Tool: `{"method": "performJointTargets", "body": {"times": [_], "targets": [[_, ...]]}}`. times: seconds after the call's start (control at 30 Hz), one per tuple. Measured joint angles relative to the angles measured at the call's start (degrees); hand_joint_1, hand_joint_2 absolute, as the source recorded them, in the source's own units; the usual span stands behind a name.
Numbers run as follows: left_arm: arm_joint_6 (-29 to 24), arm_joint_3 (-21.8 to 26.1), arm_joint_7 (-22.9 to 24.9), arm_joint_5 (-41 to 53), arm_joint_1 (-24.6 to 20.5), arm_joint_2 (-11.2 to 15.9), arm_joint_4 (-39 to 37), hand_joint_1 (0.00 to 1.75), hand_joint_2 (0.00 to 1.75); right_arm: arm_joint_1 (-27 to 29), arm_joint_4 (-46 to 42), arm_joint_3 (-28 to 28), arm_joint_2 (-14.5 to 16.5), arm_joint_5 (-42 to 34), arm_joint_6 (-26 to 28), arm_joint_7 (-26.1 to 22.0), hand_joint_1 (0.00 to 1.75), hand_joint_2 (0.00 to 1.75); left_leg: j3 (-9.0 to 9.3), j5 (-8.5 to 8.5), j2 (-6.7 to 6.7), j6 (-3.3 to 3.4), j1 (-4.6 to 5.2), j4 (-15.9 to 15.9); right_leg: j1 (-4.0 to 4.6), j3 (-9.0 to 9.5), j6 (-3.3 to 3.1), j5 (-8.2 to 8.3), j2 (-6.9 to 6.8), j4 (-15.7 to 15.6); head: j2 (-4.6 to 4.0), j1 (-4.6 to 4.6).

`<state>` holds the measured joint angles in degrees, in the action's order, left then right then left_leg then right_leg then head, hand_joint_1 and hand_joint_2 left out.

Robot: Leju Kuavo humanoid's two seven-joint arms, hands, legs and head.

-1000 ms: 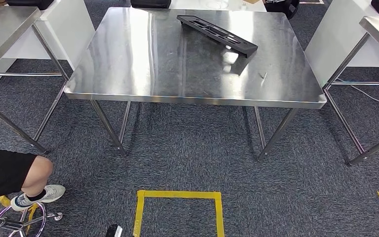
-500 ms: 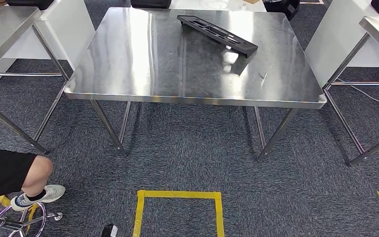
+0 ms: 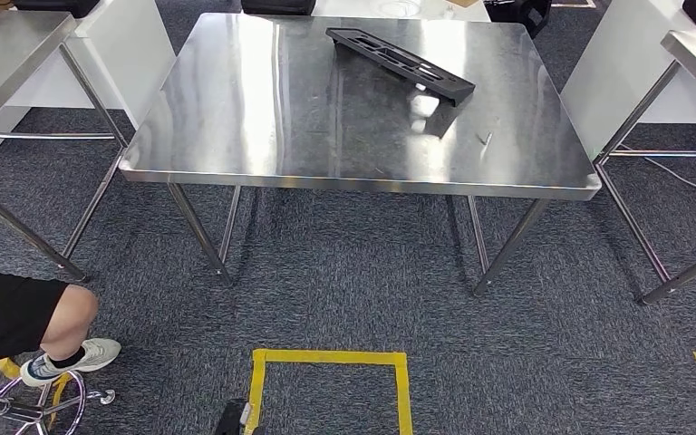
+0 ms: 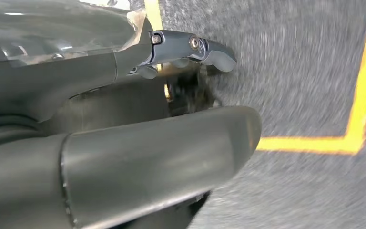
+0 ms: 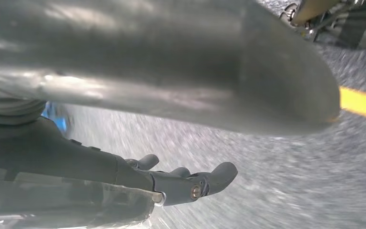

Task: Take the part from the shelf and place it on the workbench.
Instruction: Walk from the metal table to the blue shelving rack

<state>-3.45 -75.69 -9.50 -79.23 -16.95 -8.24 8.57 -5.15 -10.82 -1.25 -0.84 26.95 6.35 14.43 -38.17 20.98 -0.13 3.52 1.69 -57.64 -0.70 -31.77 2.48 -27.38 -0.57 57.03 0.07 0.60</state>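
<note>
- The left hand (image 4: 124,143) is being held low over the grey carpet floor (image 4: 305,71). Its dark fingers (image 4: 190,47) are lying loosely spread out from the thick grey thumb, and nothing is being held in it.
- The right hand (image 5: 171,143) is also being hung low over the carpet. Its dark fingers (image 5: 190,183) are stretched out apart from the thumb, and nothing is being gripped there either. It looks as if both hands are being kept down because there is nothing left to carry.
- A square of yellow tape (image 3: 328,381) is being shown on the floor just in front of the robot. It is probably being used as a mark for where to stand.
- A person's leg in a white shoe (image 3: 63,349) is being rested on the carpet beside a stool, off to the left.
- The shiny steel workbench (image 3: 236,136) is being seen further ahead, past the tape.
- The long flat black plastic part with slots (image 3: 401,62) is being left lying on the far side of the workbench top, set at a slant, well apart from both hands. No hand is touching it, so the placing step seems to be done.
- A small thin metal bit (image 3: 485,139) is being left on the bench, near the right edge.
</note>
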Motion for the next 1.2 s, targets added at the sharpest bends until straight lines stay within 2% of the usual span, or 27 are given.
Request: {"method": "performJointTargets", "body": {"times": [0.13, 0.23, 0.33, 0.4, 0.47, 0.5, 0.6, 0.63, 0.67, 0.77, 0.83, 0.97, 1.2], "targets": [[1.3, -4.4, 4.7, 4.8, -1.7, -2.8, 0.2, 0.0, 0.0, 2.1, 0.0, 4.8, 0.9, -4.4, 3.5, 1.3, 0.0, 0.0, -0.01, 0.02, 0.0, 0.0, 0.02, 0.0, 0.0, 0.0, 0.01, 0.01, 0.01, 0.0, 0.0, -0.01], [2.1, -6.7, 5.6, 5.9, -2.5, -3.9, 0.5, 0.0, 0.0, 2.9, 0.1, 7.2, 1.5, -5.3, 4.1, 0.9, 0.0, 0.0, 0.0, 0.02, 0.02, 0.0, 0.01, 0.0, 0.04, 0.02, 0.01, 0.01, 0.02, 0.0, 0.0, -0.01], [3.0, -7.8, 5.4, 6.4, -2.5, -3.7, 0.5, 0.0, 0.0, 2.2, -0.2, 8.6, 2.8, -6.0, 4.1, -2.9, 0.0, 0.0, -0.06, -0.02, 0.16, -0.05, -0.03, 0.0, 0.2, 0.29, -0.02, 0.07, 0.15, 0.0, 0.0, 0.01], [2.8, -8.2, 4.4, 5.3, -2.4, -2.9, 0.5, 0.0, 0.0, 0.9, -1.9, 8.4, 5.0, -4.1, 4.0, -5.2, 0.0, 0.0, 0.0, -0.06, 0.47, -0.11, -0.13, 0.0, 0.24, 0.11, -0.14, 0.17, 0.38, 0.0, 0.0, 0.01], [1.6, -7.7, 2.7, 3.1, -2.1, -1.7, 0.5, 0.0, 0.0, 2.7, -10.1, 5.1, 6.8, 0.6, 3.7, -2.9, 0.0, 0.0, 0.11, -0.06, 0.51, -0.15, -0.19, 0.0, 0.23, -0.02, -0.18, 0.13, 0.39, 0.0, 0.0, 0.0], [1.1, -7.3, 2.0, 2.1, -1.8, -0.9, 0.4, 0.0, 0.0, 5.1, -17.9, 1.9, 7.0, 3.2, 3.5, 1.2, 0.0, 0.0, 0.11, -0.07, 0.37, -0.16, -0.17, 0.0, 0.21, 0.07, -0.14, 0.08, 0.28, 0.0, 0.0, -0.02], [0.3, -5.6, 0.3, -0.7, -0.3, 1.5, 0.3, 0.0, 0.0, 11.4, -47.3, -13.2, 5.1, 9.8, 1.9, 20.6, 0.0, 0.0, -0.01, -0.04, 0.39, -0.3, -0.19, 0.1, 0.29, -0.11, -0.16, 0.05, 0.31, 0.1, 0.0, 0.03], [0.1, -5.0, -0.4, -1.5, 0.2, 2.3, 0.2, 0.0, 0.0, 12.3, -55.3, -18.4, 4.0, 11.0, 1.3, 24.7, 0.0, 0.0, -0.03, 0.01, 0.59, -0.37, -0.22, 0.1, 0.32, -0.21, -0.24, 0.08, 0.48, 0.1, 0.0, 0.05], [-0.2, -4.3, -1.0, -2.2, 0.7, 2.8, 0.2, 0.0, 0.0, 12.9, -61.8, -23.1, 3.0, 11.7, 1.0, 26.5, 0.0, 0.0, -0.02, 0.05, 0.74, -0.43, -0.24, 0.1, 0.33, -0.26, -0.3, 0.09, 0.62, 0.1, 0.0, 0.03], [-0.8, -2.5, -3.0, -3.8, 1.8, 4.0, 0.1, 0.0, 0.0, 14.5, -74.3, -33.6, 0.7, 12.2, 1.2, 25.8, 0.0, 0.0, 0.0, 0.06, 0.64, -0.43, -0.24, 0.0, 0.22, -0.23, -0.37, -0.02, 0.53, 0.1, 0.0, -0.01], [-0.8, -1.5, -4.2, -4.6, 2.6, 4.7, 0.0, 0.0, 0.0, 15.9, -78.4, -36.8, -0.7, 12.1, 1.1, 25.6, 0.0, 0.0, -0.01, 0.07, 0.4, -0.42, -0.23, 0.0, 0.18, -0.18, -0.39, -0.15, 0.36, 0.1, 0.0, -0.01], [-0.7, -0.2, -5.4, -6.0, 3.7, 6.0, -0.2, 0.0, 0.0, 20.1, -81.5, -37.5, -3.4, 12.5, -1.9, 25.7, 0.0, 0.0, -0.07, 0.17, 0.27, -0.4, -0.14, 0.0, 0.17, -0.17, -0.38, -0.2, 0.35, 0.1, 0.0, 0.04], [-1.0, 1.0, -5.6, -6.9, 4.2, 7.0, -0.2, 0.0, 0.0, 23.5, -81.7, -36.8, -4.2, 13.3, -3.5, 25.6, 0.0, 0.0, -0.06, 0.18, 0.29, -0.36, -0.08, 0.0, 0.15, -0.18, -0.4, -0.22, 0.36, 0.1, 0.0, 0.02]]}}
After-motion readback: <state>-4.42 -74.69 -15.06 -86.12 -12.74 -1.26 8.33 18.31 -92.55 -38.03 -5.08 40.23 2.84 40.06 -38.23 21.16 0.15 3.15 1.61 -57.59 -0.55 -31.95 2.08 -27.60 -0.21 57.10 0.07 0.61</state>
